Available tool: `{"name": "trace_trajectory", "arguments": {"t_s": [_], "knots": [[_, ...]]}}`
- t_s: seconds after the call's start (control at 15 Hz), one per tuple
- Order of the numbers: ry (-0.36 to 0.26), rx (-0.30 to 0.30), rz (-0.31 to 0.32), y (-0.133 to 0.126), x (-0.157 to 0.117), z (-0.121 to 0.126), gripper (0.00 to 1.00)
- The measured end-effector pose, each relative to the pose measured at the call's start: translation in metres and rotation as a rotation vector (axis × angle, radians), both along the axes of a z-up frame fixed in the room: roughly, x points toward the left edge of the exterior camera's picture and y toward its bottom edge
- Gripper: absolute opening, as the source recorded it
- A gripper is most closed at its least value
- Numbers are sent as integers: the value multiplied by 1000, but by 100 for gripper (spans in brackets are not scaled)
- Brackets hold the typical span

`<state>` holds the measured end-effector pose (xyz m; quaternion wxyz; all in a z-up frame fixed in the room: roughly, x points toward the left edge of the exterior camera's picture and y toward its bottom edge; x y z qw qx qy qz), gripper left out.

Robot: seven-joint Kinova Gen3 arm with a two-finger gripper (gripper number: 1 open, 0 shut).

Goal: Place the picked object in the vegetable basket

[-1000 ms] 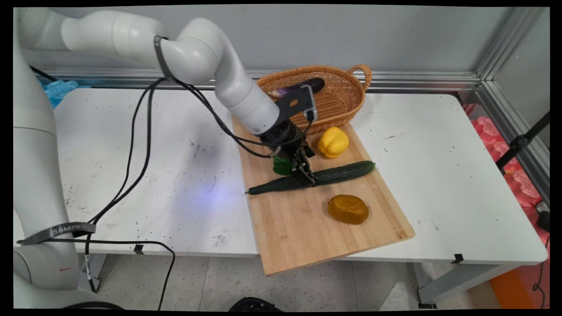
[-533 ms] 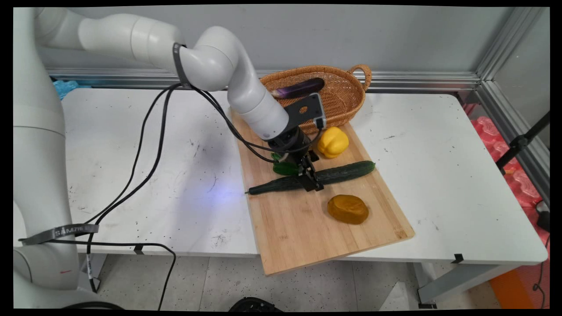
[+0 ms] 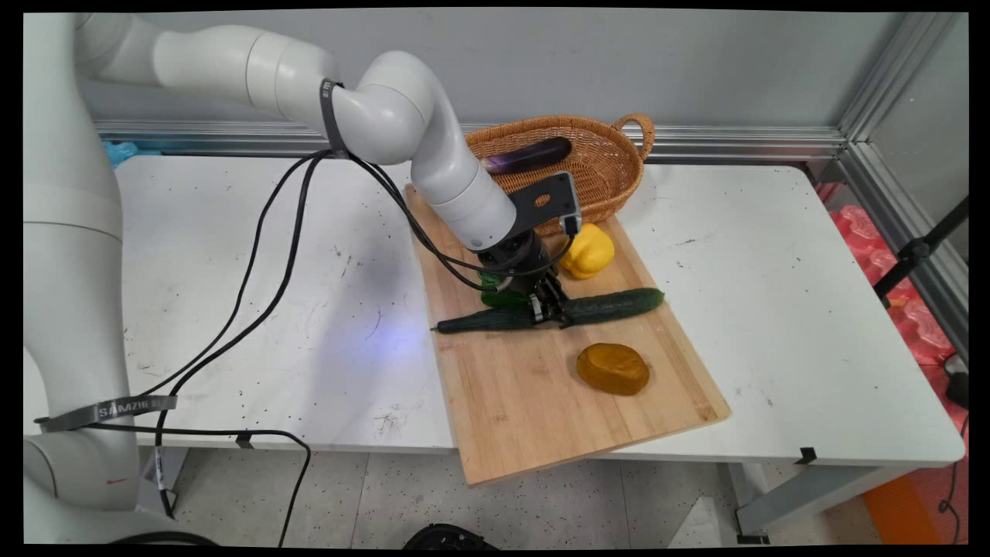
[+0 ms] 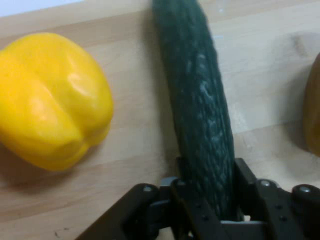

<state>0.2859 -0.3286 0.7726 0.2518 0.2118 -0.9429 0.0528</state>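
A long dark green cucumber lies across the wooden cutting board. My gripper is down at the cucumber's middle, and in the hand view both fingers press against its sides, so it is shut on it. A yellow bell pepper sits just behind the cucumber. A green pepper is partly hidden behind my wrist. A brownish-orange lump lies in front of the cucumber.
A wicker basket at the board's far end holds a dark purple eggplant. Black cables hang from the arm over the table's left half. The white table ends at a metal rail at the back.
The gripper has moved a little right along the cucumber, sunk lower and gone from open to shut on its middle. The cucumber has turned slightly.
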Motion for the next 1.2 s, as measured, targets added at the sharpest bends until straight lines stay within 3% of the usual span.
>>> {"name": "trace_trajectory", "arguments": {"t_s": [0.47,0.93,1.2], "knots": [[1,-23,-22,5,3,27,0],[9,-46,-12,23,22,104,0],[-12,-59,30,30,42,151,0]]}}
